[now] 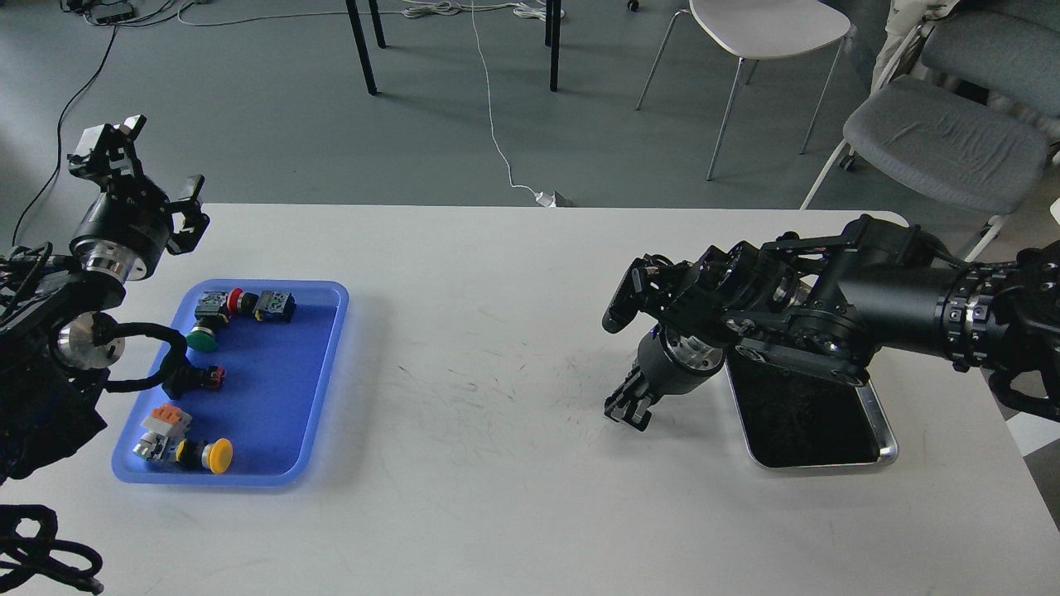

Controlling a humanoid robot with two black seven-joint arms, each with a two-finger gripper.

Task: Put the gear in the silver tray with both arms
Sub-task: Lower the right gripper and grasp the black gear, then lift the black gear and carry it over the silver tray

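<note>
Two arms over a white table, trays at either side

The silver tray (884, 430) lies at the table's right, partly under the right arm, whose gripper (628, 410) points down just left of it; its fingers cannot be told apart. The left gripper (141, 174) is raised beyond the blue tray (286, 414) of push-button parts, fingers spread apart and holding nothing

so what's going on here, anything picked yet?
Nothing picked yet. The left gripper is raised, open and empty, beyond the far end of the blue tray, which holds the push buttons and switch parts. The right gripper points down at bare table just left of the silver tray; I can't tell its state. The silver tray's visible part is empty.
</note>
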